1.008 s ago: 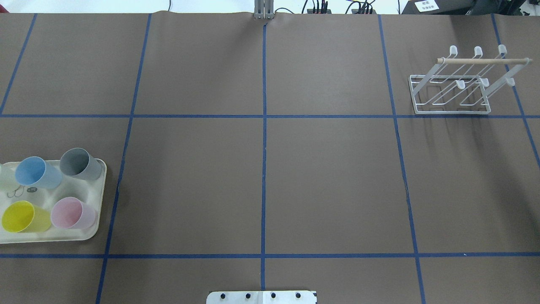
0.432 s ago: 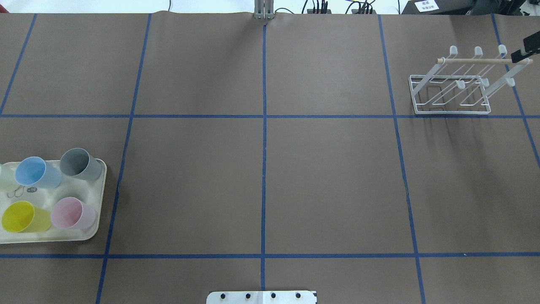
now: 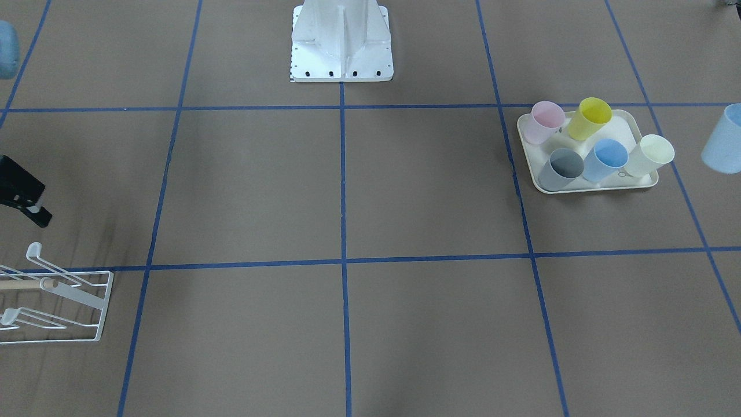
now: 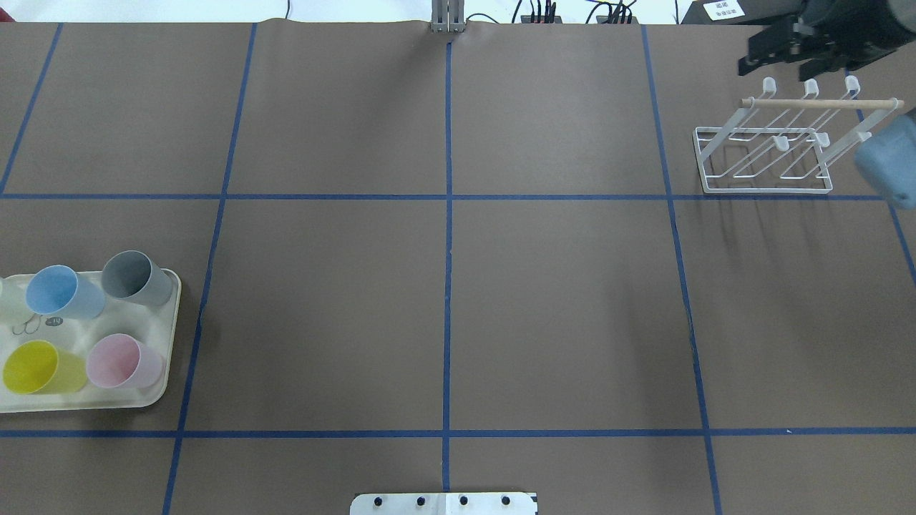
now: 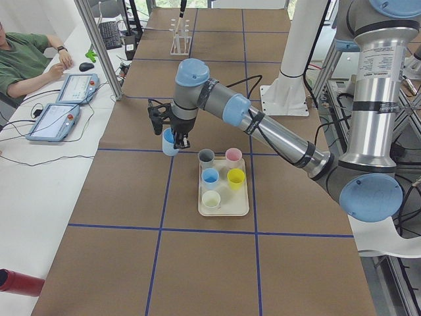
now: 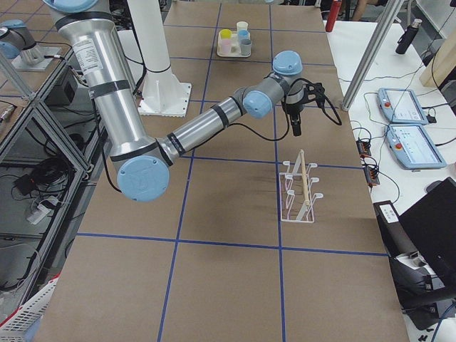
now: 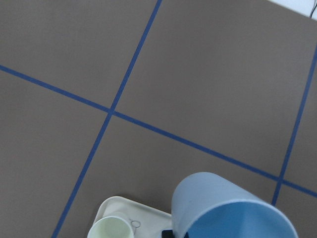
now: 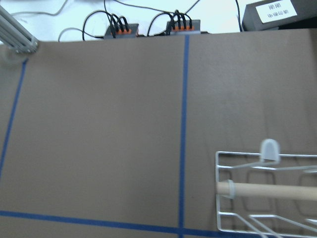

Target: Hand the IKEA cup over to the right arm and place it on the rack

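Note:
My left gripper [image 5: 170, 133] is shut on a light blue IKEA cup [image 5: 170, 142] and holds it above the table, just beyond the tray's far end. The left wrist view shows this cup [image 7: 228, 210] close up, open end toward the camera. It also appears at the front-facing view's right edge as the cup [image 3: 723, 139]. The right arm's gripper [image 4: 774, 69] hangs open and empty above the far side of the white wire rack [image 4: 766, 187]. The right wrist view shows the rack [image 8: 267, 191] with its wooden rod below.
A cream tray [image 4: 154, 390] at the left table edge holds several cups standing upright: grey, blue, yellow, pink and pale cream. The robot base [image 3: 341, 52] stands at mid-table. A person [image 5: 26, 62] sits beside tablets past the far edge.
The right arm has come into the overhead view from the right edge and moved left, so it now hangs over the rack. The tray and its cups have not moved.

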Available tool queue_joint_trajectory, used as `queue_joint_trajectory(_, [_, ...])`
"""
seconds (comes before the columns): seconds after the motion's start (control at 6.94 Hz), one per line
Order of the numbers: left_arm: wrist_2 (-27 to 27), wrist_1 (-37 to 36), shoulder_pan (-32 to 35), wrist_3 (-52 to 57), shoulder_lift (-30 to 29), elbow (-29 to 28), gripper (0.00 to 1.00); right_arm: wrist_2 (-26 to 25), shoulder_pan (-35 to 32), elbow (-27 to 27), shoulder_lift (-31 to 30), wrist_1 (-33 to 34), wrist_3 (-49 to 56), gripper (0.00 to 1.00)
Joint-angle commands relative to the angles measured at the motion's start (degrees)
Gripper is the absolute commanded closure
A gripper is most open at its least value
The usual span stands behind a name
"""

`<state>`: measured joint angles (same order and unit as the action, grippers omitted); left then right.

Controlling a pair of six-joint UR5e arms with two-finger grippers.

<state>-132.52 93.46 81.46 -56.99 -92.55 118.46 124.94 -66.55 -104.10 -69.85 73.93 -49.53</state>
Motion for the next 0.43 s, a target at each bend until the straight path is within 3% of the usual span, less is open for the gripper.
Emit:
queue_joint_trajectory(0.0, [2.9,17.9,-7.5,-23.2,-4.8,-4.4,1.0,-8.8,8.9,1.0,3.6,-14.4,-21.7,0.0])
queue_joint_trajectory(0.14, [9.1,24.9,-13.2,-34.8,-7.0,-5.1,1.0,-13.6,12.2,1.3,5.9,-17.5,-31.1,0.0])
queue_joint_trajectory(0.29, [18.8,30.3,-20.2,-47.6,-11.4,-6.7,1.0,-18.4,15.5,2.5,9.1,-20.2,-38.9,0.0])
